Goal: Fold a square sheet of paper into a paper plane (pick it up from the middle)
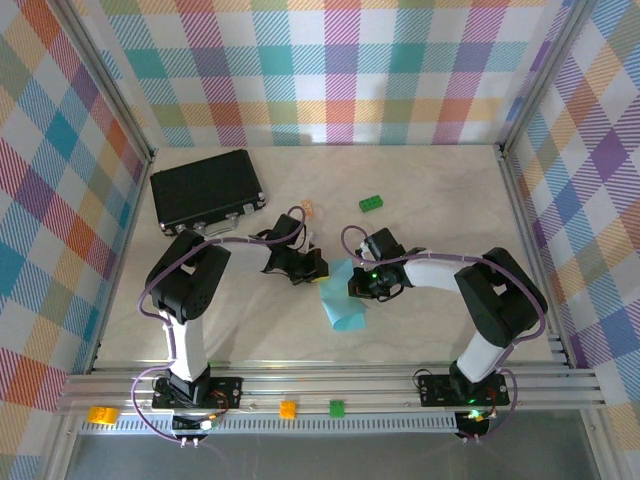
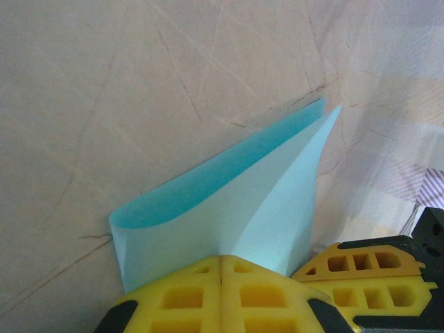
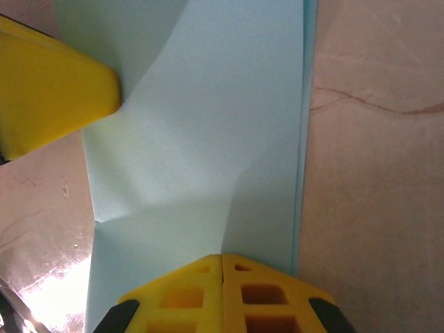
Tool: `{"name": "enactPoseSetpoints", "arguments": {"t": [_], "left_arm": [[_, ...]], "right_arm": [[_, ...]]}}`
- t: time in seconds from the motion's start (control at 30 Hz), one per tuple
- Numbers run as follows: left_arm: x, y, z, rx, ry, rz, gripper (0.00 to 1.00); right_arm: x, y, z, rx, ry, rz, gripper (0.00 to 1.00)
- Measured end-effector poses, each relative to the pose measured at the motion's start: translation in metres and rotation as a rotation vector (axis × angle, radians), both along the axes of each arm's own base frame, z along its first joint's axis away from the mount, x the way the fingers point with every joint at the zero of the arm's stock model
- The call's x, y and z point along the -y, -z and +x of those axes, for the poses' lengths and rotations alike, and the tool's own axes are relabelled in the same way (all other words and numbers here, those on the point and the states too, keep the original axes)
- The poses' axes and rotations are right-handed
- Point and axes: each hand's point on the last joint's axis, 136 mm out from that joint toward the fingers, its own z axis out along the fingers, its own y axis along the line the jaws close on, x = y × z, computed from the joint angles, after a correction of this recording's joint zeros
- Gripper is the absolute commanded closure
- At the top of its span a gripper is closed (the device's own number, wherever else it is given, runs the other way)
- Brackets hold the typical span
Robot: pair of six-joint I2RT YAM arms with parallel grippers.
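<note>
Overhead, you see a pale table [image 1: 450,210] with plaid walls around it. At the far left, a black case [image 1: 207,190] lies flat near the back corner. The left arm reaches from its base towards the middle of the table. Its left gripper [image 1: 312,268] is low over the table, and a small peach piece [image 1: 308,208] lies just behind it.

Between the two grippers lies the sheet [image 1: 340,300], light blue and folded over on itself. It lies at the middle of the table and slants towards the near edge. The right gripper [image 1: 358,285] meets it from the other side, close to the left one. Behind it, well apart, sits a green brick [image 1: 372,203]. The right arm bends back to its base at the near right.

From the left wrist, you see yellow fingers [image 2: 180,295] pressed together, pinching the sheet [image 2: 243,201]. The sheet bows up in a loop, with its two layers apart at the curved fold. The right gripper's yellow tip shows at the lower right.

From the right wrist, the yellow fingers [image 3: 263,295] are likewise closed, clamping the sheet's near edge [image 3: 208,139]. A left finger [image 3: 55,90] touches the paper at the upper left. A crease runs from there across the sheet.
</note>
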Motion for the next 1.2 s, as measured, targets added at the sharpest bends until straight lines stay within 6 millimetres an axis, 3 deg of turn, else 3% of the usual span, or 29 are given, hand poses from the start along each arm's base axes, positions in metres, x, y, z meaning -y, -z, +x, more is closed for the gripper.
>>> {"name": "enactPoseSetpoints", "arguments": {"t": [1.03,1.2], "left_arm": [[-0.032,-0.002,0.048,0.023,-0.225,0.037,0.99],[-0.053,-0.018,0.048,0.062,-0.295,0.066,0.97]], "right_arm": [[0.000,0.000,0.000,0.010,0.006,0.010,1.00],[0.000,0.000,-0.001,0.006,0.031,0.025,1.00]]}}
